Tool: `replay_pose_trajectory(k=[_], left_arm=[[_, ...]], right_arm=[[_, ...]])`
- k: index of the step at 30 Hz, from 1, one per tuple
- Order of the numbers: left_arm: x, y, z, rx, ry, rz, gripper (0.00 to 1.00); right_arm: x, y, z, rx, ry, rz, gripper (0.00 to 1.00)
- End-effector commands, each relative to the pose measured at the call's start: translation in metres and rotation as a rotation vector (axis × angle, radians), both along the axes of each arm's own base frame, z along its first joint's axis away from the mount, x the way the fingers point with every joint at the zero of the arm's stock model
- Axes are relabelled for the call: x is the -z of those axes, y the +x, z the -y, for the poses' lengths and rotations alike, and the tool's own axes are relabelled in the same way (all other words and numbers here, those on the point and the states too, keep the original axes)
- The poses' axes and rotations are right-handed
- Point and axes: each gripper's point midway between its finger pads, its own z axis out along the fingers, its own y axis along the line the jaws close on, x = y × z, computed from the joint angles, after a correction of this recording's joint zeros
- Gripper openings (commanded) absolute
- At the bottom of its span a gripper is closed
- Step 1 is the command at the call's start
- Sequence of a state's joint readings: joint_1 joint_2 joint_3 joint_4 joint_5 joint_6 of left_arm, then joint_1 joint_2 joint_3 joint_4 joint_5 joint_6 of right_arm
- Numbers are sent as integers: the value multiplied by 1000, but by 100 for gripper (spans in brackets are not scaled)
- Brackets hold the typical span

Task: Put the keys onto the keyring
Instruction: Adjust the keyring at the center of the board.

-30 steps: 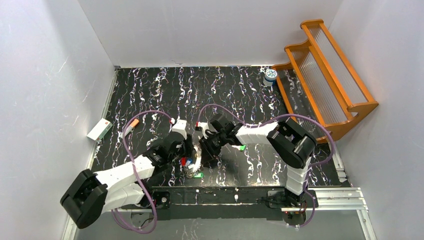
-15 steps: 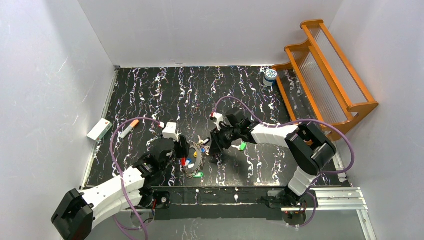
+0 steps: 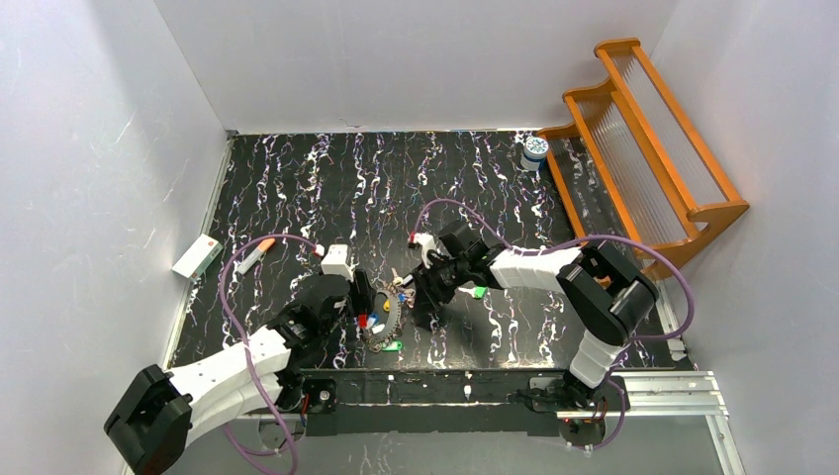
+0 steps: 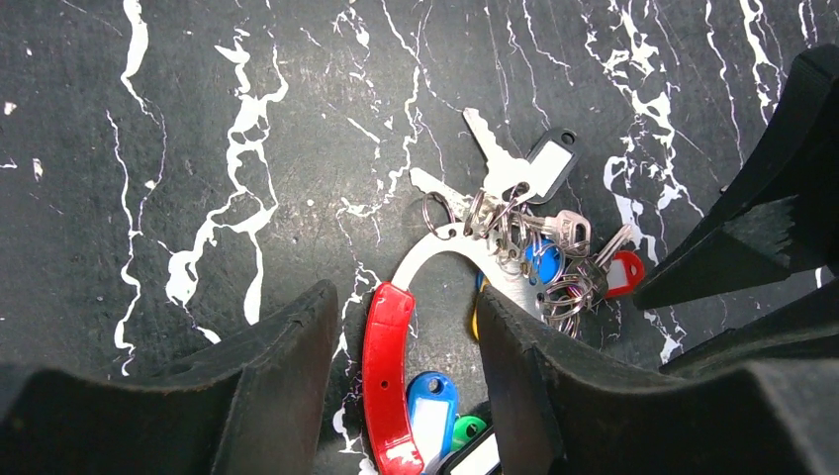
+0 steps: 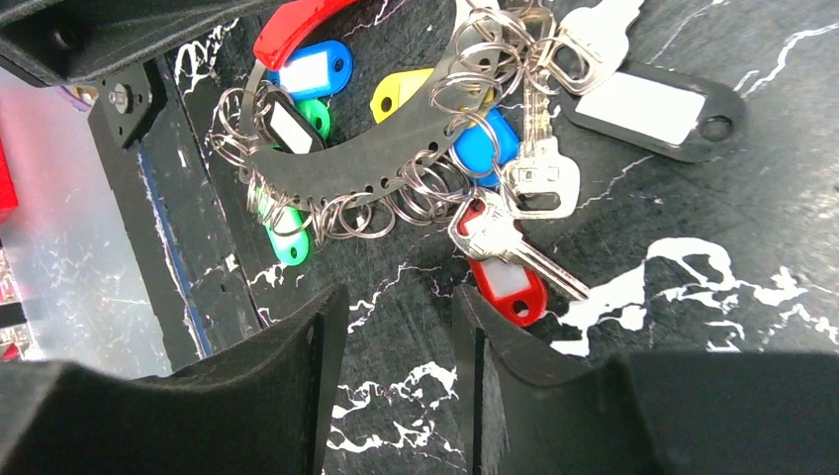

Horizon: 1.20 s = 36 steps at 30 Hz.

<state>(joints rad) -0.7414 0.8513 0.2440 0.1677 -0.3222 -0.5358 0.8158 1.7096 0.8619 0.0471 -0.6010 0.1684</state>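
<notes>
The keyring (image 3: pixel 384 319) lies flat on the black marbled table near the front edge. It is a grey metal loop (image 5: pixel 386 148) with a red plastic section (image 4: pixel 384 366). Keys hang on it by small split rings: blue (image 4: pixel 432 416), red (image 5: pixel 505 282), yellow (image 5: pixel 401 94), green (image 5: pixel 287 242) and a black-tagged one (image 5: pixel 653 109). My left gripper (image 3: pixel 358 297) is open, and its jaws (image 4: pixel 404 302) straddle the red section without touching it. My right gripper (image 3: pixel 420 295) is open and empty (image 5: pixel 401 297), just right of the ring beside the red key.
A loose green key (image 3: pixel 479 291) lies right of my right gripper. An orange-tipped white stick (image 3: pixel 254 254) and a white box (image 3: pixel 197 256) lie at the left. A white-and-blue jar (image 3: pixel 535 150) and a wooden rack (image 3: pixel 643 148) stand at the back right.
Both grippers were close together over the ring a second ago. They have drawn apart, the left back toward the near left and the right to the right. The ring now shows between them.
</notes>
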Motion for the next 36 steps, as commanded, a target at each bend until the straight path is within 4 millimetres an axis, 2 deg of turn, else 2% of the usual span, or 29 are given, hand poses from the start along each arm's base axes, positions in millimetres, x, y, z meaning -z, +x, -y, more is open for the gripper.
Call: replay_pose_trajectory(k=[1,10,16,23,30,36], left_arm=[[11,-2,-4,-29,-1,-28,51],[26,-2,15,57,-12,-54,47],[27,6,32,122,-20,-37,39],[27,15,56,176,-51,-49,34],[5,25,42,146,-10,62,41],[-11,16,37,183,-28,127,45]], right_arm=[[-2,5,-11,-19,-11,33,50],[0,5,-7,1,-33,29,48],[-6,1,-6,27,-9,8,46],[1,6,5,82,-36,16,46],[-1,12,20,139,-63,74,45],[-5,14,24,151,-51,76,45]])
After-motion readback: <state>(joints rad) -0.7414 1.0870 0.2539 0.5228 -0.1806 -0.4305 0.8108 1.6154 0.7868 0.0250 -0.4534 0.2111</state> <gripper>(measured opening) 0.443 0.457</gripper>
